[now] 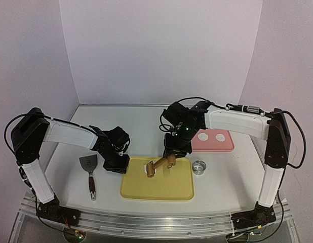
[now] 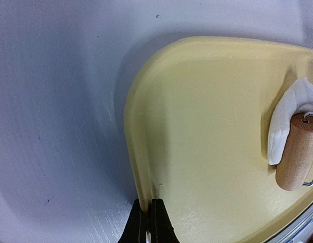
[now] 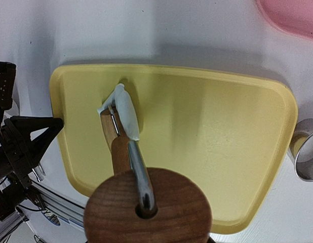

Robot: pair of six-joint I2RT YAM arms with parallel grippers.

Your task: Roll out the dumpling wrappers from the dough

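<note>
An irregular white dough piece lies at the far left of the yellow tray, bunched up against the wooden roller. In the right wrist view the dough clings along the roller. My right gripper is shut on the roller's wooden handle; its fingers are hidden there. My left gripper is shut on the tray's left rim, also seen from above. Two round white dumpling wrappers lie on the pink tray.
A metal ring cutter stands on the table right of the yellow tray, also in the right wrist view. A spatula with a wooden handle lies left of the left gripper. White walls enclose the table at back and sides.
</note>
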